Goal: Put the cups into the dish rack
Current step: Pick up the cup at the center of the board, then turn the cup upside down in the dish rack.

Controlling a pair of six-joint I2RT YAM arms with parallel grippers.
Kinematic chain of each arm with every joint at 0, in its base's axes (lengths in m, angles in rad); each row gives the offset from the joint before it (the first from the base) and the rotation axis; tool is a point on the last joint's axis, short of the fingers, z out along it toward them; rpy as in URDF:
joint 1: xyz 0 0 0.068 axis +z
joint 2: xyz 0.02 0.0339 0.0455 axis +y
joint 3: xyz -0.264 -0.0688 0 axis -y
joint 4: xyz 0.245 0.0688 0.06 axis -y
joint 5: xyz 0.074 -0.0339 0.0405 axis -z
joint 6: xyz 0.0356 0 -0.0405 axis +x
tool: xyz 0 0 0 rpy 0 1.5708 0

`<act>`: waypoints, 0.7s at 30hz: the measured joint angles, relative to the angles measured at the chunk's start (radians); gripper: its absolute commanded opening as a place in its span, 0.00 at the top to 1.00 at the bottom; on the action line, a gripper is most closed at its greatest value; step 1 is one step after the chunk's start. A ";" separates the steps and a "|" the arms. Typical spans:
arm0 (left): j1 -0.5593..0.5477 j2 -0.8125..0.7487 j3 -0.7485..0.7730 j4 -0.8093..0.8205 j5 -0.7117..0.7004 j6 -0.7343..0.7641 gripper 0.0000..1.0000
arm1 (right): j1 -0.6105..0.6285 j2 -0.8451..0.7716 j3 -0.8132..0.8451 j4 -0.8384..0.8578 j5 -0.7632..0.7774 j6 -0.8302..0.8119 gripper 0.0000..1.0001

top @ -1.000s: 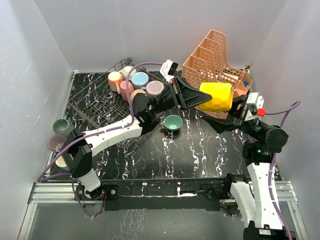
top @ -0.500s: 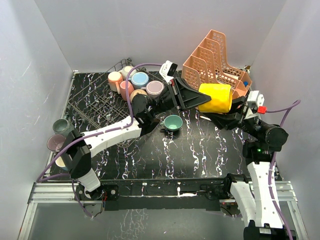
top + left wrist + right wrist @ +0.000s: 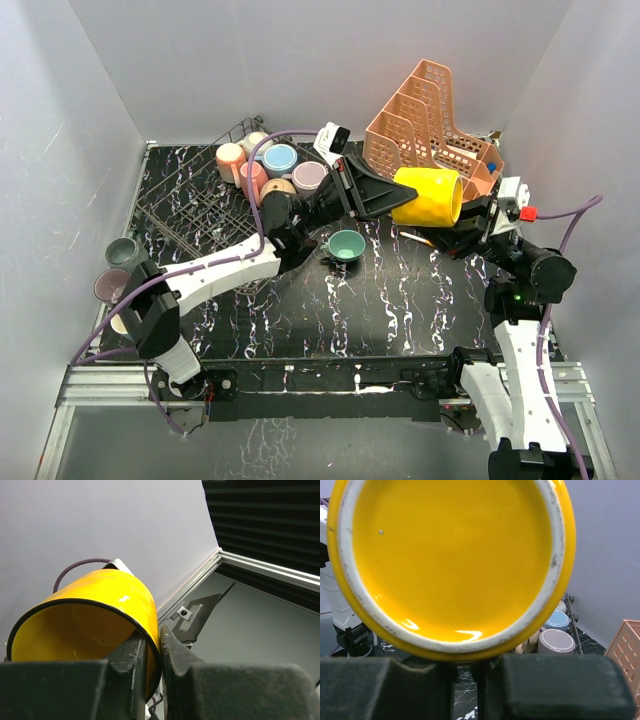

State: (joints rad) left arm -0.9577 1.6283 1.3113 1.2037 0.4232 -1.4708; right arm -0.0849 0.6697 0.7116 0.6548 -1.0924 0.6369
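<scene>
Hanging above the table [image 3: 400,300], far and right of centre, a yellow cup [image 3: 430,196] is lying on its side btwn the two arms. Its mouth is facing left and its base right, close to the orange organizer [image 3: 425,120].

L gripper [image 3: 159,640] is pinching the rim, one finger inside the mouth and one outside, closed on the wall. R gripper [image 3: 465,676] is sitting at the base end w/ jaws closed to a narrow gap. They're prob. catching part of the cup, but which part, can't tell. No handle is showing in any view.

Going by the glossy glaze, the cup is looking hard, stiff, slick and breakable, and prob. weighty for a thin pinch. The rim wall, where L is holding, is looking like a fair grip. A handle would be surer if reachable. The smooth round base is offering little to grab.

The table is showing as flat, hard black w/ white marbling, so prob. unforgiving if the cup is dropping.

The rack [image 3: 175,205], dark wire w/ tines, is sitting far left. Pink, blue, lilac and tan cups are crowding its far right corner, w/ tines nearer in showing free. A teal cup [image 3: 346,245] is standing upright on the table near centre. Three more cups are waiting at the left edge, the grey-green one [image 3: 124,252] farthest.

Plain grey walls are closing in left, far and right, so room for swinging the cup over to the rack is looking tight.
</scene>
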 measured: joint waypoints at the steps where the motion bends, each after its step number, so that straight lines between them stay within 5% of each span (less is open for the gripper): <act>1: 0.000 -0.003 -0.001 0.000 0.000 -0.005 1.00 | 0.000 0.000 0.000 0.007 -0.001 0.004 0.92; 12: -0.003 -0.064 -0.105 -0.002 -0.056 0.054 0.54 | 0.001 0.013 -0.002 0.029 -0.030 0.073 0.92; 21: 0.006 -0.307 -0.283 -0.257 -0.167 0.235 0.47 | 0.001 0.034 -0.002 -0.041 -0.062 0.049 0.92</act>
State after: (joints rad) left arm -0.9512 1.3216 1.0286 0.9466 0.2558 -1.2362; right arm -0.0841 0.7040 0.7094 0.6136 -1.1542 0.6861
